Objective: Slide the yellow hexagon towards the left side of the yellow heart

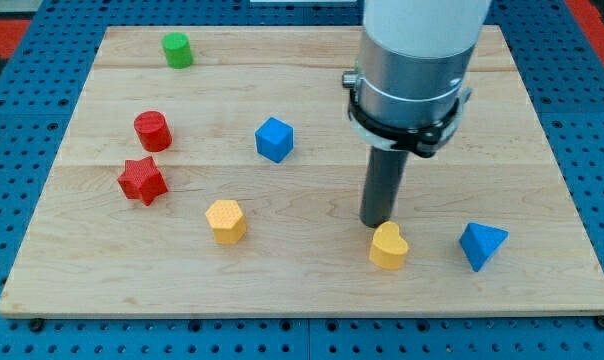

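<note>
No text, label, brand, number or sign could be read anywhere in the camera view. The bench showed only bare wood grain, the coloured blocks carried plain faces, and the pale arm housing bore no marking that could be made out, though its upper part was cut off by the view's top.

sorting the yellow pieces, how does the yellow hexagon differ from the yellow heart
The yellow hexagon has flat sides; the yellow heart has two rounded lobes. The hexagon sits at the view's left of centre with open board around it; the heart lies further right, just below my tip. Both are yellow and similar in size.
</note>
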Tool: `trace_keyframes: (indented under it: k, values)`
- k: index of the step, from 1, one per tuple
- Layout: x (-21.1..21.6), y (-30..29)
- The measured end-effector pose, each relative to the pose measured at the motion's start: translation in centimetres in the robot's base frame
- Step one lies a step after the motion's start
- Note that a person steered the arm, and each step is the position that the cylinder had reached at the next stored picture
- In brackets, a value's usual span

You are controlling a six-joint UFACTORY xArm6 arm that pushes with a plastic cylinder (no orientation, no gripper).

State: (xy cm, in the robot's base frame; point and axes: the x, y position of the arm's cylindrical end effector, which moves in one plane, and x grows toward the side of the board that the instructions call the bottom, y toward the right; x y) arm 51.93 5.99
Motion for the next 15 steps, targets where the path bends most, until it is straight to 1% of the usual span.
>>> trace_keyframes:
  k: [3,4,5,6,7,8,9,10,11,12,13,15]
  values:
    - [-4.3,-16.1]
    - [-2.2,-18.6]
    - [-2.1,-15.2]
    - [-1.2,-13.9]
    - [0.4,-15.7]
    - [1.1,-16.6]
    - [1.7,-15.6]
    - [1.7,-13.1]
    - [2.0,-12.3]
    - [3.5,-14.8]
    - [4.3,-14.4]
    - [4.3,-9.9]
